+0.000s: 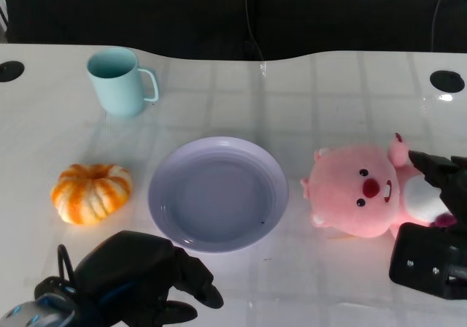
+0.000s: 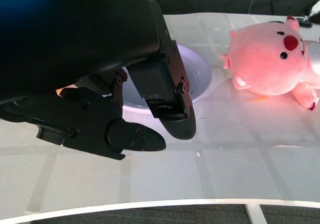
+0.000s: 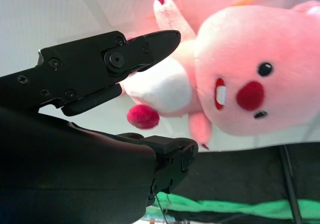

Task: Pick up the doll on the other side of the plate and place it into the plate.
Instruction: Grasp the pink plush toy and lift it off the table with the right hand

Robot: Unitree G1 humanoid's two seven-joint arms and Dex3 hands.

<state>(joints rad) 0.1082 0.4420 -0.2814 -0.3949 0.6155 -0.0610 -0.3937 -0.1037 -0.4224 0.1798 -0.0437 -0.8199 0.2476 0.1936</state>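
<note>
The pink plush doll [image 1: 361, 192] lies on the table to the right of the lavender plate [image 1: 164, 168], face up and apart from it. My right hand [image 1: 430, 258] is at the doll's white belly, one finger [image 3: 125, 54] above the body and the thumb [image 3: 170, 156] below it, spread apart and not closed on the doll [image 3: 250, 69]. My left hand [image 1: 135, 272] hovers low at the plate's near left, holding nothing; its fingers [image 2: 170, 99] point right, past the plate's near side.
An orange-and-white pumpkin [image 1: 91, 192] sits left of the plate. A pale blue mug [image 1: 120, 82] stands at the back left. Two dark round holes [image 1: 446, 81] mark the table's far corners. The near table edge [image 2: 200, 204] runs close under my left hand.
</note>
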